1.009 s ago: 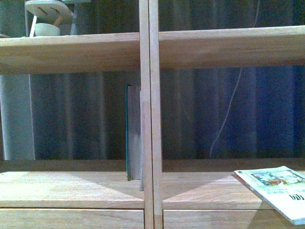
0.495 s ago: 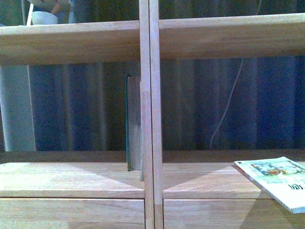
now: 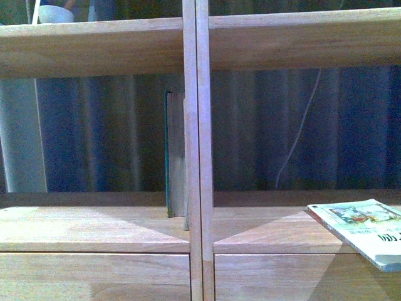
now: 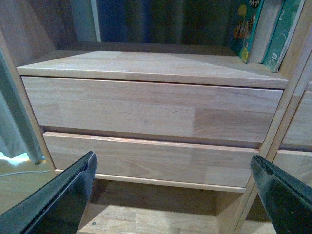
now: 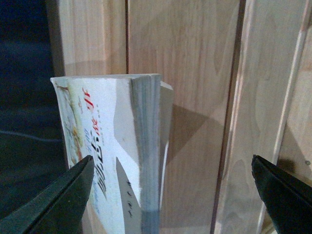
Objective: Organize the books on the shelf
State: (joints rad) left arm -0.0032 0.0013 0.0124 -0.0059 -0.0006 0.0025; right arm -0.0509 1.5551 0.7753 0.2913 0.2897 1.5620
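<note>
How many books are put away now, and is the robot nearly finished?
At least one looks done: the teal book stands upright on the shelf, against the middle post. The pale paperback is being worked on: it sticks out over the shelf's front edge, between the right gripper's open fingers, and has yet to be stood up. The left gripper is open and empty.

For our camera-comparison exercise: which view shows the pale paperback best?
Right wrist view: the pale paperback appears close up, with cover and page edges visible. Front view catches only part, cropped at the frame edge; left wrist view doesn't show it.
</note>
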